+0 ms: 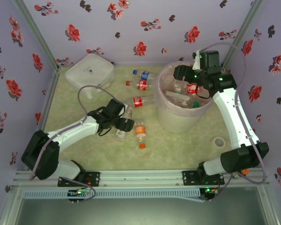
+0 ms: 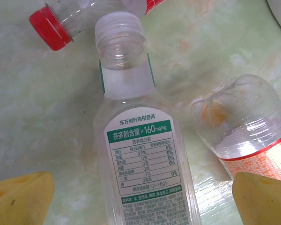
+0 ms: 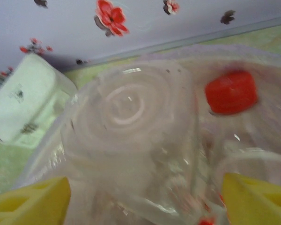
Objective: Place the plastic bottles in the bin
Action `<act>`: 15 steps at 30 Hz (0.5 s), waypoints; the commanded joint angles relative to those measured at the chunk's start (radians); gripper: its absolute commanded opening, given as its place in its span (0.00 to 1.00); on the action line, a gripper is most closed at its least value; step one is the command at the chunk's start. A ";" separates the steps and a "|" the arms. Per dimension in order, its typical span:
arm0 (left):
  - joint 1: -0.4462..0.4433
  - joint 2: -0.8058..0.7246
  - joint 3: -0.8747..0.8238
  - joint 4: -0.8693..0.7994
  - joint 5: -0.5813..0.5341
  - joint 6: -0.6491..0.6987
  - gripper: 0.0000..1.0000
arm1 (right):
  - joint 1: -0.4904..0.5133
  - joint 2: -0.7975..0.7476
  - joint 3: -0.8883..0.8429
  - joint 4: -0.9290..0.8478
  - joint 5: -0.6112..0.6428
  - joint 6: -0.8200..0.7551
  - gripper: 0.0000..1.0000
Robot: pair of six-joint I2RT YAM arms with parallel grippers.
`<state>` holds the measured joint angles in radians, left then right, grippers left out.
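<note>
The left claw (image 2: 141, 199) gapes around a green-labelled bottle (image 2: 140, 140) lying flat on the desk (image 1: 178, 150), neck pointing away. At least five bottles (image 1: 141, 85) lie there. The right claw (image 3: 144, 199), spread wide, hangs over the bin (image 1: 178, 119), a clear bottle (image 3: 131, 131) base-on between its fingers.

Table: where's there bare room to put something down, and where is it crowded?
Bare table lies along the near edge between the orange-capped bottle and the tape roll, and at left between the white case and the left arm. Crowded: bottles lie between case and bin, and the left gripper straddles a green-labelled bottle.
</note>
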<state>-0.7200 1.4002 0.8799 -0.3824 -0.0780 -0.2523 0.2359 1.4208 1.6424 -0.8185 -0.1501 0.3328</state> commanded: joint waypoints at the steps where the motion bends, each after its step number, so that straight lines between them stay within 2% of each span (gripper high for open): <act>1: -0.006 -0.033 0.013 -0.029 -0.024 0.026 0.98 | 0.002 -0.011 0.086 -0.191 0.090 -0.057 0.91; 3: -0.006 -0.031 0.017 -0.037 -0.026 0.030 0.98 | 0.002 -0.007 0.121 -0.214 0.108 -0.073 0.91; 6: -0.006 -0.029 0.019 -0.049 -0.026 0.029 0.98 | 0.001 0.000 0.153 -0.209 0.121 -0.083 0.85; 11: -0.006 -0.024 0.020 -0.066 -0.036 0.033 0.98 | 0.008 0.054 0.244 -0.174 0.095 -0.102 0.61; 15: -0.007 -0.030 0.021 -0.069 -0.037 0.027 0.97 | 0.011 0.076 0.280 -0.114 0.098 -0.103 0.61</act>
<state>-0.7200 1.3880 0.8799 -0.4252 -0.0917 -0.2447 0.2386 1.4780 1.8812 -0.9874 -0.0624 0.2470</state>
